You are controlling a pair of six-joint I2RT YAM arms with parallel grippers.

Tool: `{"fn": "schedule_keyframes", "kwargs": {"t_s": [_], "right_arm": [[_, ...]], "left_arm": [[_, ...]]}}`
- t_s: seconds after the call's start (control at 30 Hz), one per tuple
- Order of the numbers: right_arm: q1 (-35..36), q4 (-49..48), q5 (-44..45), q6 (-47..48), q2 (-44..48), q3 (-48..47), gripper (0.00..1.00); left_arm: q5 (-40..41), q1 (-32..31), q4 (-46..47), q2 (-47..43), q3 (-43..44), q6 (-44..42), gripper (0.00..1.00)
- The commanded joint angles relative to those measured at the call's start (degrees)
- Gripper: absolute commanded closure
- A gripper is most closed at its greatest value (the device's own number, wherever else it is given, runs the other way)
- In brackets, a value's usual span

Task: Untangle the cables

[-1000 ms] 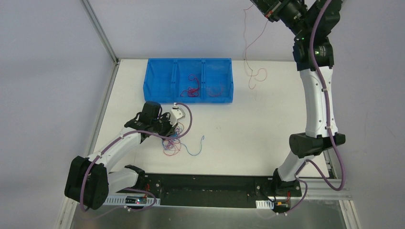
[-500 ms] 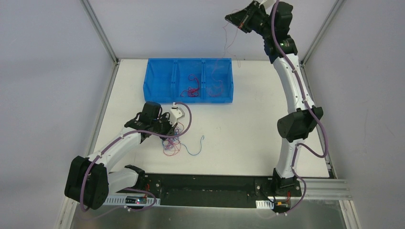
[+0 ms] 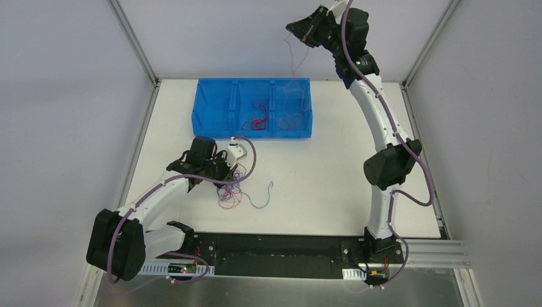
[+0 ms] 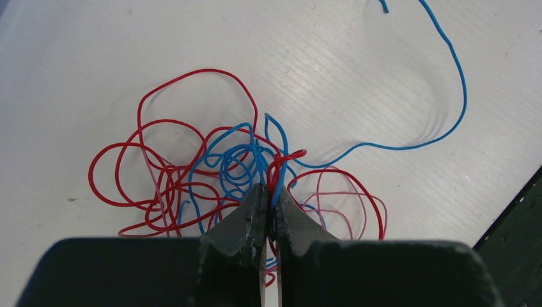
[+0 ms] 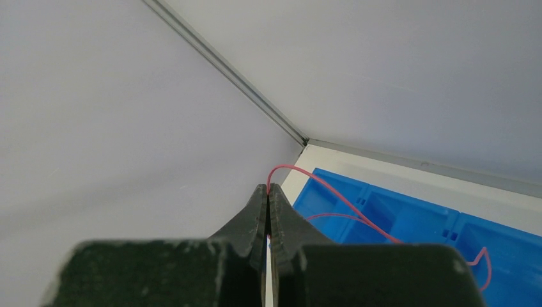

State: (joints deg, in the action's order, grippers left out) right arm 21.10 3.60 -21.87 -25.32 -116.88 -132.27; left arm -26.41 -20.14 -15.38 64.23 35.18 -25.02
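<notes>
near-left on the white table (image 3: 332,173): red and blue cables (image 4: 192,173) in a loose knot, nipped at the far-left part by the left gripper (image 4: 268,201), jaws pressed together. one blue strand (image 4: 457,96) trailing off to the right. high over the blue bin (image 3: 204,120): right gripper (image 5: 268,195) clamped tight on a red wire (image 5: 335,195), hanging toward the right-hand compartment. more red coils (image 3: 257,121) in the middle one.

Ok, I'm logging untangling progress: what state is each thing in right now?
left gripper, shut on the tangle.
right gripper, shut on a red cable, raised.
tangle, red and blue cables knotted on the table.
red cable, hanging over the bin.
bin, left compartment empty, other two hold red cables.
</notes>
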Motion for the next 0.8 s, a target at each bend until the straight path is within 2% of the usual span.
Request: {"fn": "schedule_keyframes", "kwargs": {"t_s": [0.0,0.4,0.57,0.7,0.77], "right_arm": [[0.1,-6.1,0.7,1.4,0.8,1.6,1.00],[-0.6,-11.6,0.3,7.0,1.0,17.5,1.00],[-0.7,-6.0,-2.9,9.3,0.4,22.4,1.00],[-0.4,-0.4,-5.8,8.5,2.9,26.5,0.62],[-0.5,1.3,-5.6,9.3,5.1,28.1,0.50]], "left_arm": [[0.4,0.2,-0.2,-0.2,0.5,0.5,0.94],[0.4,0.2,-0.2,-0.2,0.7,1.5,0.95],[0.4,0.2,-0.5,-0.1,1.4,1.8,1.00],[0.3,0.2,-1.1,0.3,3.1,4.0,1.00],[-0.4,0.2,-1.5,0.5,4.1,5.4,1.00]]}}
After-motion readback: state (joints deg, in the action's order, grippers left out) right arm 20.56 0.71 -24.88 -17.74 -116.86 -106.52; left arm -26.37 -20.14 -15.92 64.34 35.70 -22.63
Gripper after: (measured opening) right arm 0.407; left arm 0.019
